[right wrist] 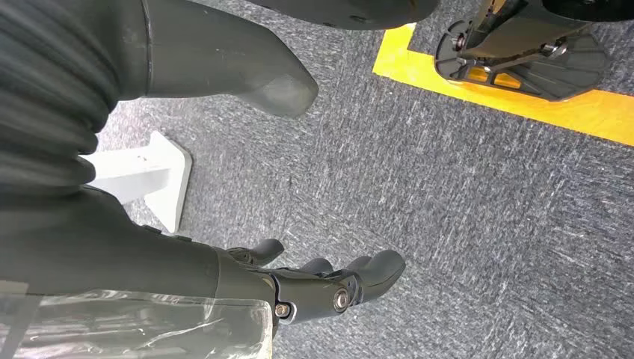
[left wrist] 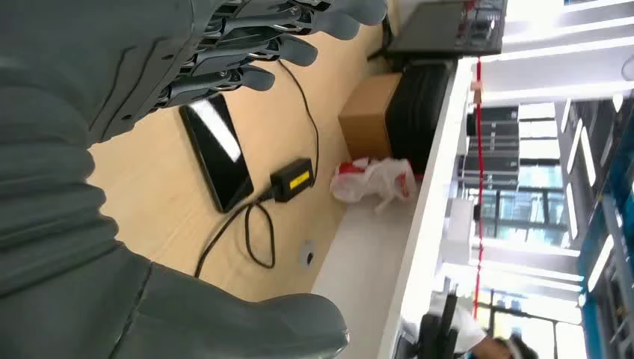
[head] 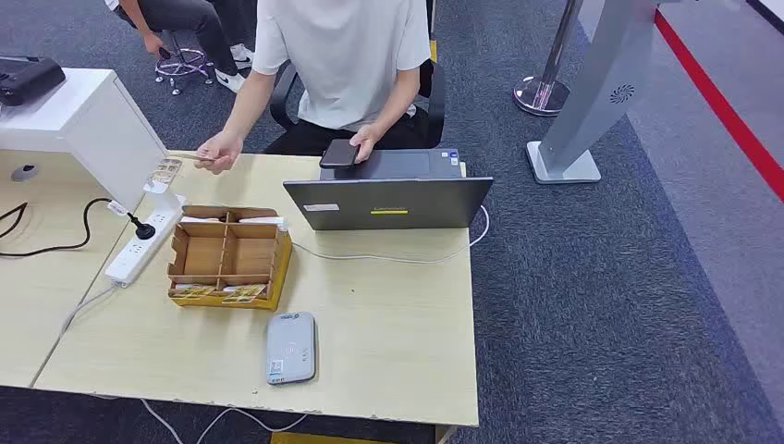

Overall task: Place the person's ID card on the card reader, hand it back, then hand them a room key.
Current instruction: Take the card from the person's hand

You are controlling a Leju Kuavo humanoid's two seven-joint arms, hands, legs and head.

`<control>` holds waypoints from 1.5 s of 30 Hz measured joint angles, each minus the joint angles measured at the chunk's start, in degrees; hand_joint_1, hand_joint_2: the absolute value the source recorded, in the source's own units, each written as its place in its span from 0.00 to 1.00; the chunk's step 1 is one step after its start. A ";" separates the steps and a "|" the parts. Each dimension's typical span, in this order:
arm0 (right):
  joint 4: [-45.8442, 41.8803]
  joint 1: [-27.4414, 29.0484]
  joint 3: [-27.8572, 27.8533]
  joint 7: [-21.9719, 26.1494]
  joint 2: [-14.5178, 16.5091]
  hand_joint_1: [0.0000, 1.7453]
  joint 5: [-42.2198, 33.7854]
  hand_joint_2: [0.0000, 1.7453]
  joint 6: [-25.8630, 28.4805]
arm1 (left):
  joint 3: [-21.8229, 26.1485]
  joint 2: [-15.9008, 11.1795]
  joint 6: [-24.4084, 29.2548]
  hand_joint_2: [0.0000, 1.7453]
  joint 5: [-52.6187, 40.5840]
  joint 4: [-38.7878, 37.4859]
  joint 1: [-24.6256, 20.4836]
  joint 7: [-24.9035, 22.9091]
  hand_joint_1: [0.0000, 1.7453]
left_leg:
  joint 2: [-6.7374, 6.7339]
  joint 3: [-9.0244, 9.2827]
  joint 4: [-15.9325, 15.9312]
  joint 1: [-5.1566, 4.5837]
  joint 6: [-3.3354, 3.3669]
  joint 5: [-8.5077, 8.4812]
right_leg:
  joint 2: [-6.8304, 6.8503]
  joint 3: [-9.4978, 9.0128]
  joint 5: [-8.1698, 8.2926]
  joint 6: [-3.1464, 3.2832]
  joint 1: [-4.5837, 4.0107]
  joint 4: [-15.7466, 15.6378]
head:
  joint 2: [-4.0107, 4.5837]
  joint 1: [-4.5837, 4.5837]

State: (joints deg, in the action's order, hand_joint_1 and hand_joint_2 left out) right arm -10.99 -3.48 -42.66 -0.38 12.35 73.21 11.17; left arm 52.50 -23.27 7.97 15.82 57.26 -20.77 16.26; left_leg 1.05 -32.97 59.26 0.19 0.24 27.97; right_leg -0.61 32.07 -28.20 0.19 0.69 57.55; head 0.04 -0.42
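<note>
Desk [head: 388, 314] carries the reader [head: 290, 347]; left hand [left wrist: 149, 82] fingers [left wrist: 299, 51] spread, empty, above a phone [left wrist: 217, 149]; right hand [right wrist: 224, 172] fingers [right wrist: 359, 280] apart, empty, over carpet [right wrist: 486, 209].

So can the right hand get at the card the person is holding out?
Probably not yet: the right hand hangs over the carpet, and the card is held at the table's far left edge, beyond the organizer.

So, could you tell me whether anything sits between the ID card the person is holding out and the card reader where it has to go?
Yes. The card is held at the table's far edge, and the cardboard organiser box stands on the table between it and the card reader near the front edge. The card must pass over or around it.
</note>
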 joint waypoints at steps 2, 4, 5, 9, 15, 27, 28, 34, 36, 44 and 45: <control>0.00 -0.05 0.03 -0.01 0.00 0.00 0.03 1.00 -0.03 | -1.49 0.32 0.35 1.00 -1.53 0.09 -0.70 -0.25 0.00 | -0.02 0.00 0.00 0.00 0.00 0.00 | -0.02 0.01 0.00 0.00 0.00 0.00 | 0.01 0.00; 0.00 -0.12 0.08 -0.02 0.01 0.00 0.10 1.00 -0.08 | -4.37 0.87 0.99 1.00 -4.57 0.23 -2.00 -0.75 0.00 | -0.05 0.00 0.00 0.00 0.00 0.00 | -0.05 0.01 0.01 0.00 0.00 0.00 | 0.01 0.01; 0.00 -0.14 0.10 -0.03 0.01 0.00 0.15 1.00 -0.10 | -5.86 1.08 1.28 1.00 -6.11 0.27 -2.58 -1.00 0.00 | -0.06 0.00 0.00 0.00 0.00 0.00 | -0.06 0.02 0.01 -0.01 0.00 0.00 | 0.01 0.01; 0.00 -0.14 0.21 -0.08 0.04 0.00 0.40 1.00 -0.21 | -11.47 1.76 2.47 1.00 -12.58 0.28 -4.92 -2.18 0.00 | -0.08 -0.01 0.00 0.00 -0.01 0.00 | -0.09 0.03 0.02 -0.02 0.00 0.00 | 0.02 0.00; 0.00 -0.17 0.27 -0.33 0.07 0.00 0.60 1.00 -0.32 | -19.80 2.55 4.25 1.00 -22.48 0.27 -8.10 -4.15 0.00 | -0.09 -0.01 0.01 0.00 -0.01 -0.01 | -0.10 0.04 0.04 -0.03 0.00 0.00 | 0.01 0.01; 0.00 -0.19 0.40 -0.91 0.09 0.00 0.88 1.00 -0.58 | -35.37 4.39 7.90 1.00 -42.50 -0.44 -14.33 -8.14 0.00 | -0.09 -0.02 0.02 -0.01 -0.02 -0.02 | -0.12 0.04 0.06 -0.04 0.00 0.00 | 0.02 0.01; 0.00 -0.19 0.45 -0.93 0.09 0.00 0.92 1.00 -0.59 | -36.70 4.53 8.20 1.00 -44.22 -0.57 -14.82 -8.46 0.25 | -0.09 -0.02 0.02 -0.01 -0.02 -0.02 | -0.12 0.04 0.06 -0.04 0.00 0.00 | 0.02 0.00; 0.00 -0.19 0.86 -1.05 0.09 0.00 1.32 1.00 -0.72 | -44.61 5.42 9.98 1.00 -54.53 -1.65 -17.89 -10.47 1.00 | -0.09 -0.02 0.03 -0.01 -0.02 -0.03 | -0.13 0.04 0.07 -0.04 0.00 0.01 | 0.01 0.01; 0.00 -0.19 0.99 -1.15 0.09 0.00 1.46 1.00 -0.75 | -47.24 5.69 10.44 1.00 -58.00 -2.03 -18.89 -11.08 1.00 | -0.09 -0.02 0.03 -0.01 -0.02 -0.03 | -0.13 0.04 0.07 -0.04 0.00 0.01 | 0.01 0.00; 0.00 -0.19 1.49 -1.50 0.09 0.00 1.83 1.00 -0.85 | -57.50 6.85 12.04 1.00 -71.85 -3.48 -22.58 -13.26 1.00 | -0.09 -0.02 0.05 -0.02 -0.01 -0.04 | -0.14 0.05 0.10 -0.08 0.00 0.01 | 0.02 0.00; 0.00 -0.19 1.52 -1.55 0.09 0.00 1.86 1.00 -0.87 | -58.72 7.05 12.23 1.00 -73.55 -3.64 -22.99 -13.55 1.00 | -0.09 -0.02 0.05 -0.02 -0.01 -0.04 | -0.14 0.05 0.10 -0.08 0.00 0.01 | 0.01 0.00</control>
State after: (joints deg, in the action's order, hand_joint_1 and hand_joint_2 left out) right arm -10.99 -3.67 -41.15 -1.93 12.44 75.07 10.30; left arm -6.21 -16.21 20.19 -57.72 53.62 -43.76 2.71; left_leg 0.96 -32.99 59.30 0.17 0.23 27.94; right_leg -0.75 32.11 -28.10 0.10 0.69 57.56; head 0.05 -0.42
